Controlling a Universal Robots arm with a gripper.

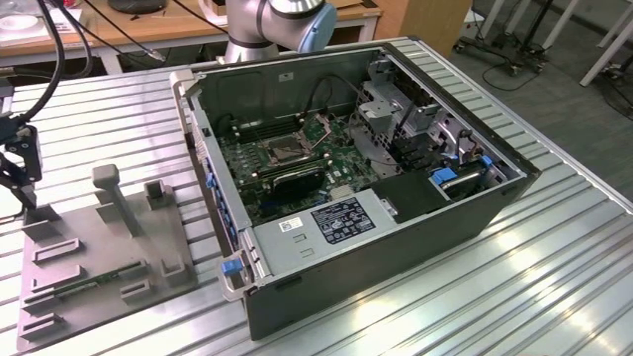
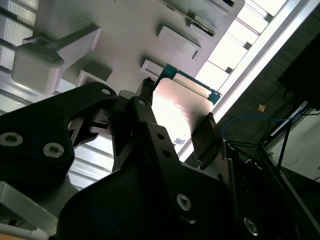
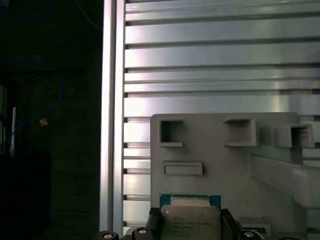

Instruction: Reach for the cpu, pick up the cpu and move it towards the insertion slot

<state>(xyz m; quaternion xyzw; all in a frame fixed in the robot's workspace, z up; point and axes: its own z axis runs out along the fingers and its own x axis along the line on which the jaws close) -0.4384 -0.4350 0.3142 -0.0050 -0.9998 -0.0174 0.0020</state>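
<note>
The cpu (image 3: 190, 216), a flat silvery square with a thin green rim, sits between my gripper's (image 3: 190, 226) two black fingers, which press on its opposite edges. The second wrist view shows the same hold: the cpu (image 2: 182, 102) is clamped in the gripper (image 2: 176, 111) over a corner of the grey plastic tray (image 2: 125, 30). In the exterior view the gripper (image 1: 25, 189) is low over the tray's (image 1: 99, 259) far corner at the exterior view's left. The insertion slot (image 1: 280, 153), a metal-framed square socket, lies on the green motherboard inside the open computer case, well to the right.
The open black computer case (image 1: 396, 222) lies on the ribbed metal table (image 1: 554, 282), its raised side wall (image 1: 203, 170) between tray and motherboard. Grey posts (image 1: 111, 196) stand on the tray, and a green memory stick (image 1: 94, 280) lies in one of its recesses. The table's edge (image 3: 112, 115) runs close beside the tray.
</note>
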